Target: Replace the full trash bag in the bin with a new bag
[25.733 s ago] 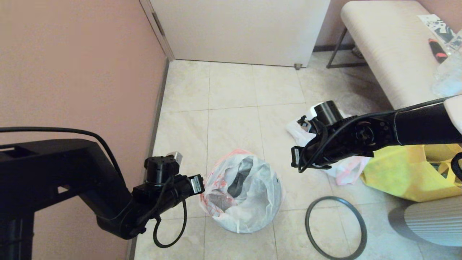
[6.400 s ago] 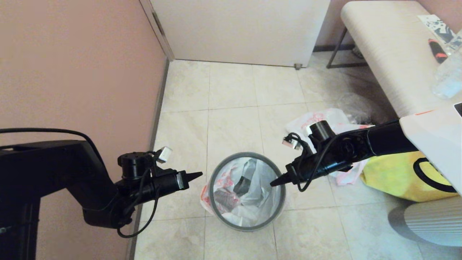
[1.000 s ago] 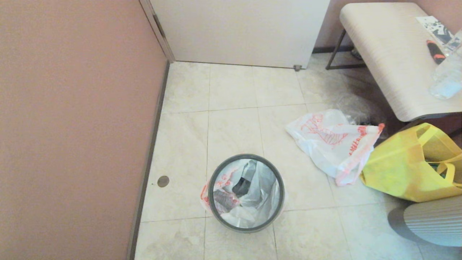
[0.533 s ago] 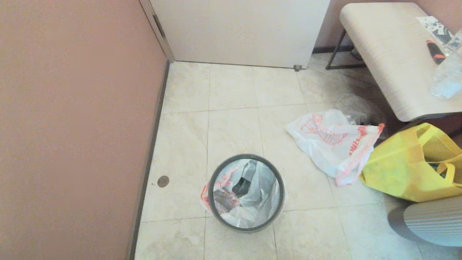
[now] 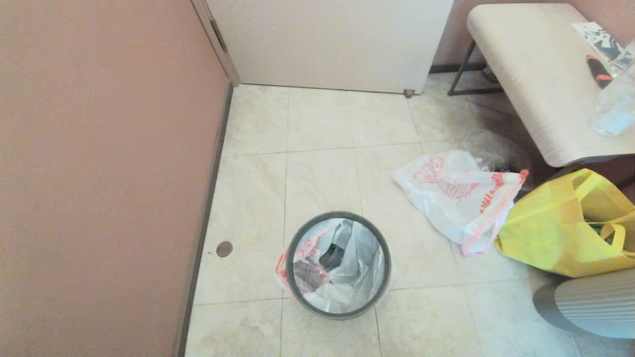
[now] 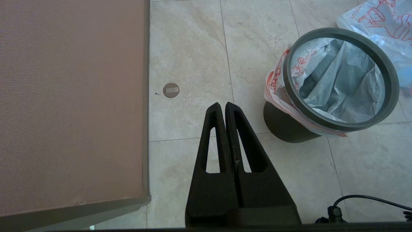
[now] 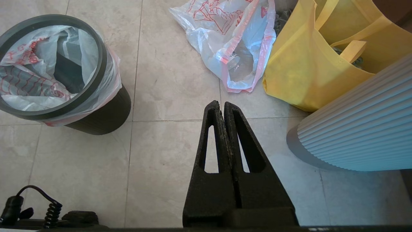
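— Bin [image 6: 283, 127] and bags: where are they from the hands?

— The bin stands on the floor, ahead of the left hand [image 6: 222, 108] and off to its right side, and ahead of the right hand [image 7: 221, 105] to its left. Both hands hang above bare tiles, fingers pressed together, holding nothing. The new bag [image 6: 341, 80] lines the bin, its edge folded out under the hoop [image 6: 394, 83]. The full bag [image 7: 231, 42] lies on the floor ahead of the right hand, touching the tote [image 7: 299, 71].

— So what's left?

— Little, I'd judge; perhaps moving the full bag away.

— How would it handle?

— Thin film: light, slippery, limp, easily torn. Its lumps would shift and sag. I'd pinch the pinkish handle strip [image 7: 262, 54], bunched, not the flat side. The hoop looks snug, so nudging the bin shouldn't free the liner.
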Motion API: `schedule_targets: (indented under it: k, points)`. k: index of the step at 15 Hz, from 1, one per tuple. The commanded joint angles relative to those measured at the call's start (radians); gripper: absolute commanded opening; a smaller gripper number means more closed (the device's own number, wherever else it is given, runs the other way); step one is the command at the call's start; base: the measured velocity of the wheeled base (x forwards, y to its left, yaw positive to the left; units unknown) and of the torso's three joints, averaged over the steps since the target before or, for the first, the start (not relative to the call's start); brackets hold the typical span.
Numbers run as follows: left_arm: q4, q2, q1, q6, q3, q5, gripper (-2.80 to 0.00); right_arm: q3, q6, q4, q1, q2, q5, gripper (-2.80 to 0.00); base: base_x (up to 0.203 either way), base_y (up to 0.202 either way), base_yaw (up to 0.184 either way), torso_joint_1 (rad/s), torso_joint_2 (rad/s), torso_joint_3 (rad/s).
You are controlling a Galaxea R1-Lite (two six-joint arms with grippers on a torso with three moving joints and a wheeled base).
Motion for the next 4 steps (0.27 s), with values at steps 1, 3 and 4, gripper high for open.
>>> schedule_targets:
  k: [1,3,4]
  points:
    - [0.000,0.002,0.000,-0.001,0.000,0.000,-2.80,0.009,0.001,0.001,0.000,0.002,0.002,-2.80,0.000,0.000,0.000,0.000,0.00,0.000]
    - [0.000,0.002,0.000,-0.001,0.000,0.000,-2.80,0.009,0.018,0.000,0.000,0.002,0.000,-2.80,0.000,0.000,0.000,0.000,0.00,0.000]
    - [0.000,0.002,0.000,-0.001,0.000,-0.001,-2.80,0.009,0.018,0.000,0.000,0.002,0.000,-2.80,0.000,0.000,0.000,0.000,0.00,0.000]
